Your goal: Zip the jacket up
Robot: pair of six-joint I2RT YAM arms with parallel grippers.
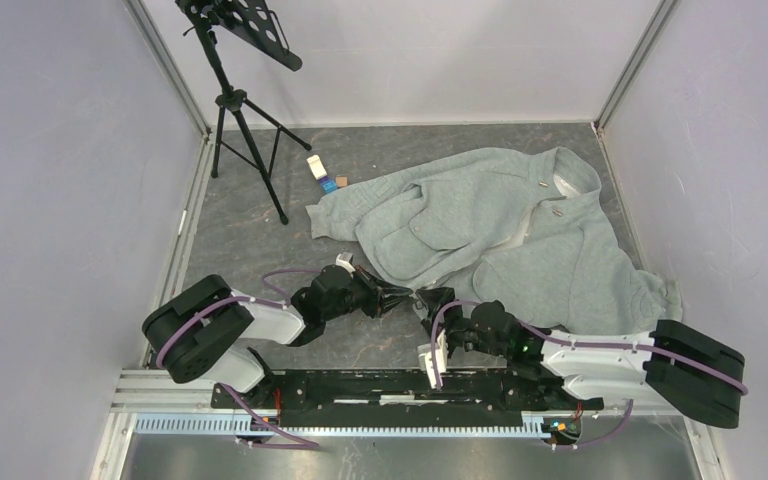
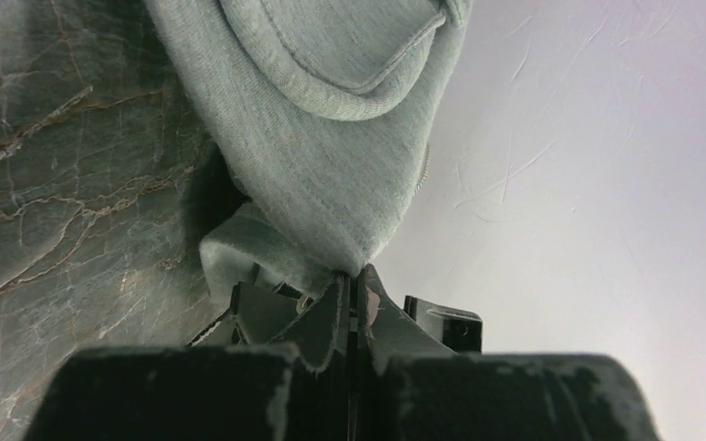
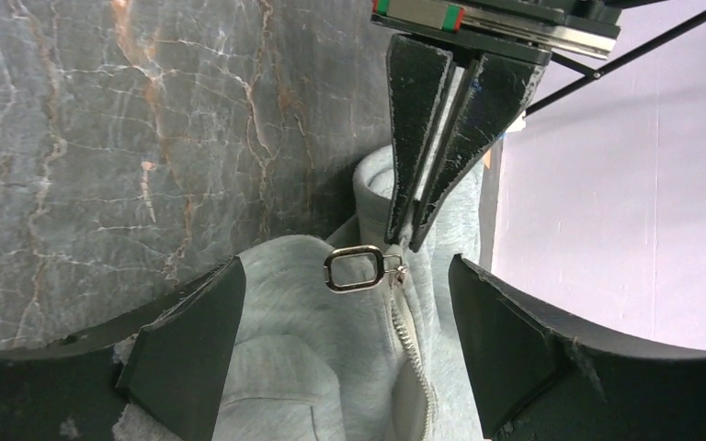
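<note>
The light grey-green fleece jacket (image 1: 500,225) lies crumpled on the dark marbled table, collar at the far right. My left gripper (image 1: 400,297) is shut on the jacket's bottom hem (image 2: 331,165) by the zipper's lower end; its jaws (image 2: 354,280) pinch the fabric edge. My right gripper (image 1: 428,305) is open just right of it. In the right wrist view its fingers (image 3: 184,349) stand wide on either side of the metal zipper pull ring (image 3: 357,270) and the pale zipper teeth (image 3: 411,340), touching neither. The left gripper's shut fingers (image 3: 427,129) show just above the pull.
A black music stand on a tripod (image 1: 245,110) stands at the far left. A small white box (image 1: 317,167) and a blue-and-orange item (image 1: 335,184) lie beside the jacket's sleeve. Pale walls close in three sides. The arms' rail (image 1: 400,385) runs along the near edge.
</note>
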